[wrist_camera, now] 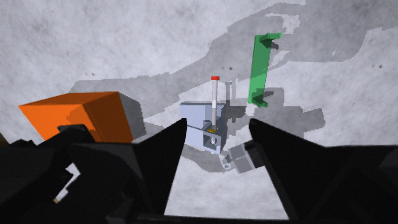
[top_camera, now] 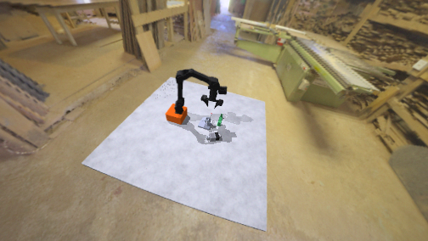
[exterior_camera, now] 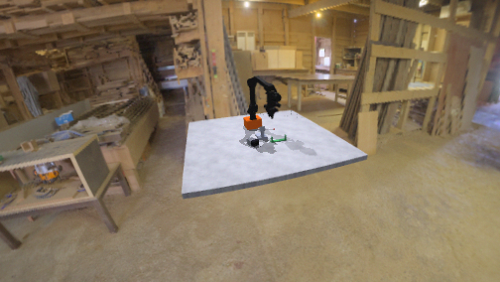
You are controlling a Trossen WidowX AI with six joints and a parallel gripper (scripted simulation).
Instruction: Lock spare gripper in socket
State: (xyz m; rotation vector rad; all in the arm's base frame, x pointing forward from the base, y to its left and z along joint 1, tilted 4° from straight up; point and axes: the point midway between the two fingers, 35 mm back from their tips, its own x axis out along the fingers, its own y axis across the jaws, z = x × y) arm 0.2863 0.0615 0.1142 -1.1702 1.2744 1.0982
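Note:
The pale blue-grey mount (wrist_camera: 192, 114) (top_camera: 204, 124) stands in front of the arm's base. The lock pin (wrist_camera: 215, 95) has a white shaft and a red end, and reaches into the mount's socket; a whitish tip shows inside the socket in the wrist view. The spare gripper (wrist_camera: 241, 159) (top_camera: 216, 136) (exterior_camera: 254, 142), a small grey and black block with a light lug, lies on the mat beside the mount. My gripper (wrist_camera: 217, 122) (top_camera: 211, 106) (exterior_camera: 271, 116) is open and empty, high above the mount, fingers pointing down.
A green bracket (wrist_camera: 258, 70) (top_camera: 220, 121) (exterior_camera: 279, 140) with raised ends lies on the mat beyond the pin, apart from the mount. The orange base block (wrist_camera: 100, 110) (top_camera: 176, 114) (exterior_camera: 252, 122) carries the arm. All stand on the pale square mat (top_camera: 170, 157) (exterior_camera: 223, 164).

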